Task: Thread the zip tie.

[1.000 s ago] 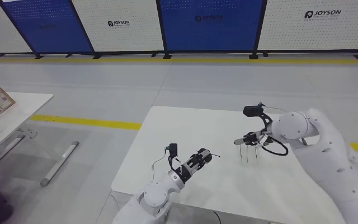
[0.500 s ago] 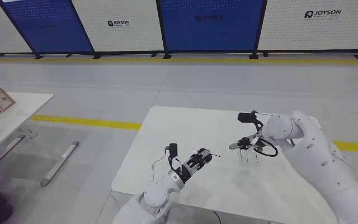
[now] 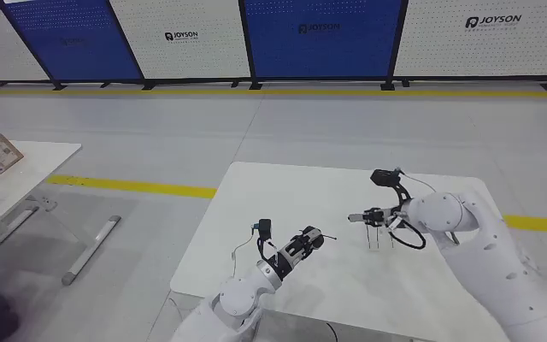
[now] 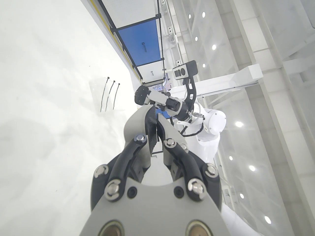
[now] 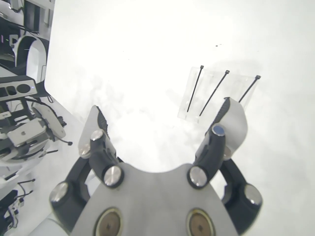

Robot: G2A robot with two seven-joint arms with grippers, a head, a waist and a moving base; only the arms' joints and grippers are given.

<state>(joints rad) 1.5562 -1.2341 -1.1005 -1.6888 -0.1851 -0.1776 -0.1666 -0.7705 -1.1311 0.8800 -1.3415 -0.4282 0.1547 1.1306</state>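
Three black zip ties (image 5: 213, 93) lie side by side on a small clear sheet (image 5: 187, 114) on the white table (image 3: 256, 214); the top view shows these zip ties (image 3: 377, 236) right of centre. My right gripper (image 5: 163, 109) hovers open just beside them, one finger overlapping the outermost tie. In the top view the right gripper (image 3: 358, 217) sits just above the ties' heads. My left gripper (image 3: 311, 238), near the table's front, is shut on a thin black zip tie (image 3: 330, 238) that sticks out toward the right arm. The left gripper (image 4: 153, 114) shows its jaws pressed together.
The table's left and near edges lie close to the left arm. Blue and white panels (image 3: 323, 34) stand far behind on the floor, and a second white table (image 3: 30, 167) stands off to the left.
My right gripper has shifted a little to the left and toward the table's middle, staying above the zip ties' heads. The left arm has kept still.
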